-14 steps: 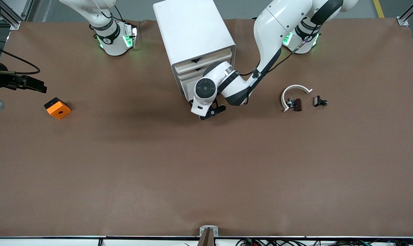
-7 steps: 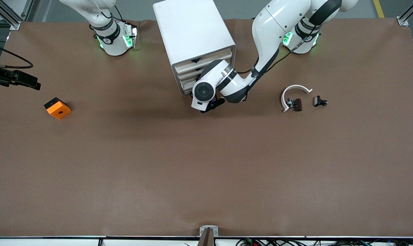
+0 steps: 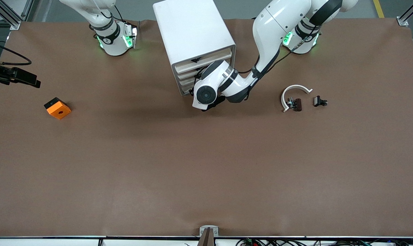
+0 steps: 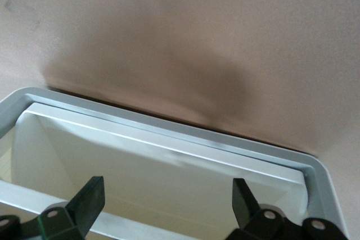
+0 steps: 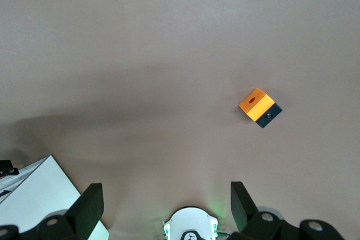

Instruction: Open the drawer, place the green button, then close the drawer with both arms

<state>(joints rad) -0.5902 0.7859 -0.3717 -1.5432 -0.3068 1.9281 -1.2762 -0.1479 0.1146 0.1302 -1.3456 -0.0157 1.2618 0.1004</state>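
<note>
Opening step: the spread left gripper (image 4: 169, 198) is held at the shut cream-white tray drawer (image 3: 187, 82), twelve o'clock; its handle must be caught next. What is taken for the tiny dark button (image 3: 320, 101) lies at three o'clock. The right gripper (image 5: 167, 200), spread, waits at nine.

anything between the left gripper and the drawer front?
Nothing visible. The left gripper, fingers open, is right in front of the cabinet at its lower drawers, with only a drawer front between its fingertips. The handle isn't in sight.
</note>
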